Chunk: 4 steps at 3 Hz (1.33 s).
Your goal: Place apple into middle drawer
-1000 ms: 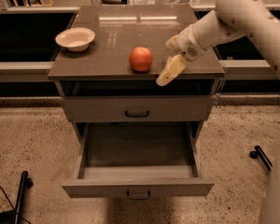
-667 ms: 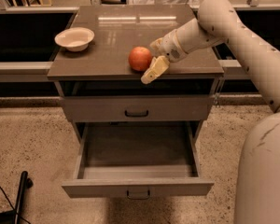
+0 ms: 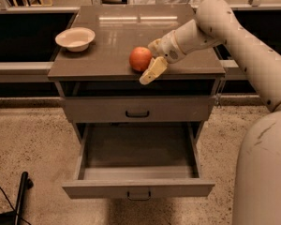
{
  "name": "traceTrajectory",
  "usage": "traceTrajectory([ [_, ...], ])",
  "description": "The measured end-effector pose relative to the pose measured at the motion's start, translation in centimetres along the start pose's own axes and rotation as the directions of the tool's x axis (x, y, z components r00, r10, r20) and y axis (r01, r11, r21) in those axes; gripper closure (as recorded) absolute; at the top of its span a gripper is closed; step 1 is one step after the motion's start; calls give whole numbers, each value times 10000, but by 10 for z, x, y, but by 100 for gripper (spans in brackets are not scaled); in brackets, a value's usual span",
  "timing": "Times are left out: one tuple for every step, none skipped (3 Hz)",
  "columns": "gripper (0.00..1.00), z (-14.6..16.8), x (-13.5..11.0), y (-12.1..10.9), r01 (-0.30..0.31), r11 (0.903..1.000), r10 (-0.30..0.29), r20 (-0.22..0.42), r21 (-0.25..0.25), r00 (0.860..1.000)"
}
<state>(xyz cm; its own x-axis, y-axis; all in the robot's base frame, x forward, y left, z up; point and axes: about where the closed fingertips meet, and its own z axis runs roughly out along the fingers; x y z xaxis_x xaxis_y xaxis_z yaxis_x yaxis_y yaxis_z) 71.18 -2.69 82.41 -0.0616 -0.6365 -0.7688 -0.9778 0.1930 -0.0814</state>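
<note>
Since 1.0 s ago: tool [image 3: 149, 63] has shifted left along the counter [image 3: 107, 55] and now sits at the right side of the apple [image 3: 139, 58]. Apple position unchanged over that interval.

Containers:
- Middle drawer [image 3: 138, 188]: pulled out toward the near side, fully open. Its bare grey floor shows.
- Upper drawer front [image 3: 137, 109]: shut, flush with the cabinet, dark loop handle at centre.
- White bowl [image 3: 75, 38]: upright on the far-left part of the counter, well apart from the apple. Only its pale inside shows.

Apple: rests on the counter near the front edge, roughly centre, directly above the open drawer but not in it.

Tool: fingers spread apart, one pale finger [image 3: 152, 71] angled down past the near-right side of the apple and over the counter's front edge, the other showing at the apple's far-right side. Apple sits at the mouth of the spread fingers. Contact between finger and apple: cannot tell. Nothing is clamped or lifted.

Arm [image 3: 234, 36] reaches in from the right.
</note>
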Motion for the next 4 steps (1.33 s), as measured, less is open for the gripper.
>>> traceTrajectory([
  [14, 18, -2, -6, -19, 9999, 19, 7, -139, 10000],
  [37, 35, -2, -8, -71, 9991, 75, 101, -411, 9999],
  [61, 34, -6, -8, -60, 9989, 66, 132, -455, 9999],
  [83, 33, -12, -6, 37, 9978, -16, 324, -658, 9995],
])
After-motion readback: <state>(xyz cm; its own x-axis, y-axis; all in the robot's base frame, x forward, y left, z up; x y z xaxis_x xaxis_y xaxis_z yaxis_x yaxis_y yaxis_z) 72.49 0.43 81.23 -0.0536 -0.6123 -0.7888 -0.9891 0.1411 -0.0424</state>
